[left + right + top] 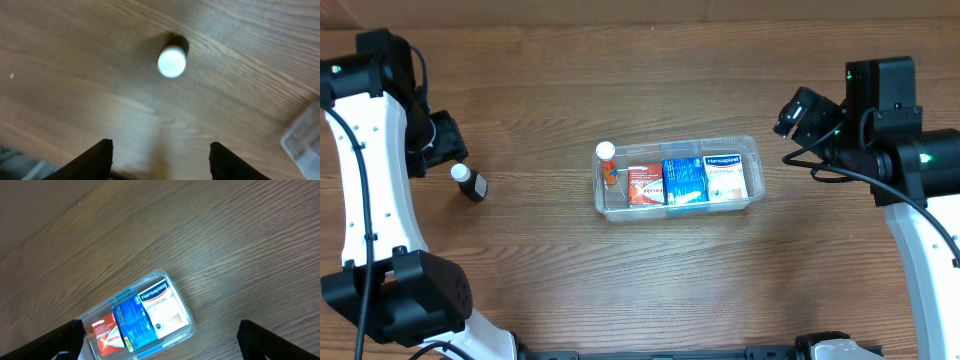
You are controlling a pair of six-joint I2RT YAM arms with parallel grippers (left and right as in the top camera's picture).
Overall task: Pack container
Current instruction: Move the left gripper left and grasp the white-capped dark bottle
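Note:
The clear plastic container (pixel 752 146) sits mid-table and holds a red box (pixel 644 185), a blue box (pixel 684 181), a white Hansaplast box (pixel 731 176) and an orange tube with a white cap (pixel 607 160) at its left end. It also shows in the right wrist view (pixel 172 282). A small dark bottle with a white cap (pixel 470 181) stands on the table at the left; it also shows in the left wrist view (pixel 172 60). My left gripper (pixel 160 150) is open and empty, above and short of the bottle. My right gripper (pixel 160 335) is open and empty, high to the container's right.
The wooden table (pixel 620 270) spreads all round the container. The left arm's white links (pixel 365 200) run down the left side and the right arm (pixel 920 220) down the right side.

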